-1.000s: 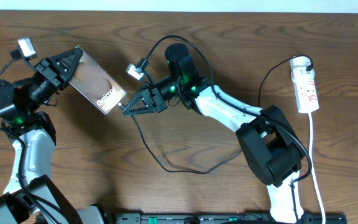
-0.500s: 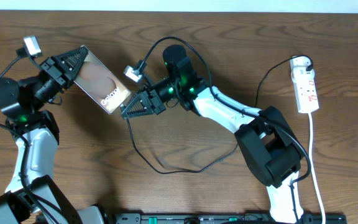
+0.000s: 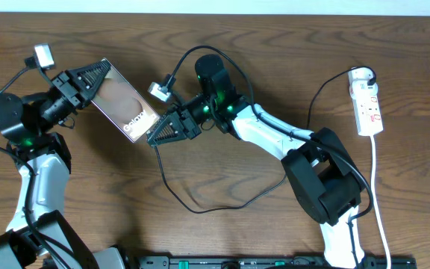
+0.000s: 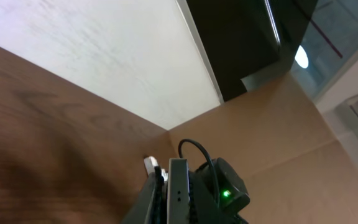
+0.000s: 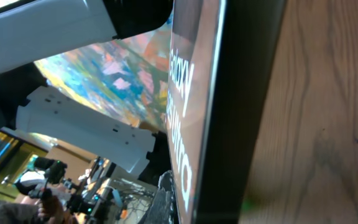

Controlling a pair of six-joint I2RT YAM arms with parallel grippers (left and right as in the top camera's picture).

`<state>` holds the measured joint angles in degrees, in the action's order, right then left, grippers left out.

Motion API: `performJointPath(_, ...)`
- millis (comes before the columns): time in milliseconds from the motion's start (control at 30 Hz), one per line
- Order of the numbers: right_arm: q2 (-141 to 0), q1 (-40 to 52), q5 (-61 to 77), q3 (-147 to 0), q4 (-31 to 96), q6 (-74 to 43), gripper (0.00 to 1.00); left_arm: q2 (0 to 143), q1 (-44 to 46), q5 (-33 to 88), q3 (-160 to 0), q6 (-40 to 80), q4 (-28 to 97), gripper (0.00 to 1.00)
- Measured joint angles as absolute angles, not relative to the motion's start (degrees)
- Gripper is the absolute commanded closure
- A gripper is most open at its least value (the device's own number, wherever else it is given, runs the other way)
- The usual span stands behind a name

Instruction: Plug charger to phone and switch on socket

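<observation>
Connector tip of charger (image 3: 200, 211) not visible, lost between right gripper (image 3: 154, 138) fingers, which are pinched together on cable end at lower edge of phone (image 3: 122, 104). Whether tip sits in port, cannot tell. Left wrist view shows only phone's thin edge (image 4: 178, 186). Right wrist view shows phone face (image 5: 188, 93) as narrow slanted strip, lettering sideways and partly cut off. Left gripper (image 3: 95, 73) clamped on phone's upper end, phone lying diagonal in overhead view. Charger cable loops across table (image 3: 260, 30) to socket (image 3: 368, 104) at far right, its other end in right gripper. Switch position too small to read. White cord (image 3: 376, 179) trails down.
</observation>
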<state>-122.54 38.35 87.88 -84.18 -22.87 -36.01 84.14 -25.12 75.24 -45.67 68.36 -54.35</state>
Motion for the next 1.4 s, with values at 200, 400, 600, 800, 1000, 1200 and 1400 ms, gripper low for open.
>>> performJointPath(200, -122.54, 38.35, 88.66, -83.81, -22.61, -36.03, 0.99, 84.14, -25.12, 77.87, -45.95, 67.2, -54.48, 0.92)
performJointPath(400, -122.56, 38.35, 88.75, -83.7, -22.55, -36.01, 0.99, 84.14, -25.12, 79.15, -46.39, 66.57, -54.5, 0.93)
performJointPath(600, -122.56, 38.33, 88.84, -83.68, -22.35, -36.01, 0.99, 84.14, -25.12, 79.42, -46.39, 66.15, -54.5, 0.93)
performJointPath(800, -122.56, 38.15, 88.86, -83.64, -22.11, -36.01, 0.99, 84.14, -25.12, 79.61, -46.39, 66.15, -54.5, 0.93)
performJointPath(1000, -122.56, 38.04, 88.86, -83.64, -21.39, -36.01, 0.99, 84.14, -25.12, 79.9, -46.39, 66.24, -54.5, 0.93)
performJointPath(1200, -122.56, 37.67, 88.86, -83.59, -20.58, -36.01, 0.99, 84.14, -25.12, 80.25, -46.39, 66.22, -54.5, 0.92)
performJointPath(1400, -122.56, 36.32, 88.84, -83.5, -19.44, -35.97, 0.99, 84.14, -25.12, 80.51, -46.39, 66.17, -54.5, 0.93)
